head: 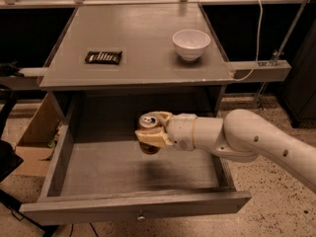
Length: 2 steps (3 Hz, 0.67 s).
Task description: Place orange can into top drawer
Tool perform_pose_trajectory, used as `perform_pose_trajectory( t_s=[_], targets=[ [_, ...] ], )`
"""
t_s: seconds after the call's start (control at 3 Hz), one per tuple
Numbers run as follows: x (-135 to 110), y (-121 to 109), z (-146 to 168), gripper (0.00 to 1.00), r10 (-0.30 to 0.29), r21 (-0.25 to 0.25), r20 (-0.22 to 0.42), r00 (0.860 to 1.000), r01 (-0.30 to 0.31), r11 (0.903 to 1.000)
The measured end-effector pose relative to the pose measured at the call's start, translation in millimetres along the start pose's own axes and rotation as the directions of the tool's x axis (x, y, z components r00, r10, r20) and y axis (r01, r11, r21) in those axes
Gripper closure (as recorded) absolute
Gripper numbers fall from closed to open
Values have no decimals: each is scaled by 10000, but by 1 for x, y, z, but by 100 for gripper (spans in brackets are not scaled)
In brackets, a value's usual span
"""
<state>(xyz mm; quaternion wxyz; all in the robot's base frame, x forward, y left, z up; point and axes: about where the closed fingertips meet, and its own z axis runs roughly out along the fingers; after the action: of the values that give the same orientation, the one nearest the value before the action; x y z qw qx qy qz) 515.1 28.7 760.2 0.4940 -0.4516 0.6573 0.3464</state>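
Observation:
The orange can (148, 123) is upright, its silver top showing, held in my gripper (152, 130), whose cream fingers (153, 138) wrap around its sides. The white arm reaches in from the right. The can hangs above the inside of the open top drawer (98, 168), near its middle and toward the back, with a shadow on the drawer floor below it. The drawer is pulled fully out, and its front panel with a small round knob (141, 216) faces the bottom of the view.
On the grey tabletop (143, 43) lie a dark candy bar (103, 57) at the left and a white bowl (191, 44) at the right. A cardboard box (34, 142) stands on the floor left of the drawer. A cable runs along a rail at the right.

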Motion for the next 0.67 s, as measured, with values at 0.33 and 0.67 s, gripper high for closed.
perform_pose_trajectory(
  t_s=[0.33,0.67],
  targets=[
    [33,6,26,100,354,-12,76,9993,-354,9994],
    [38,5,28,82,433,24,96,9990,-433,9991]
  ],
)
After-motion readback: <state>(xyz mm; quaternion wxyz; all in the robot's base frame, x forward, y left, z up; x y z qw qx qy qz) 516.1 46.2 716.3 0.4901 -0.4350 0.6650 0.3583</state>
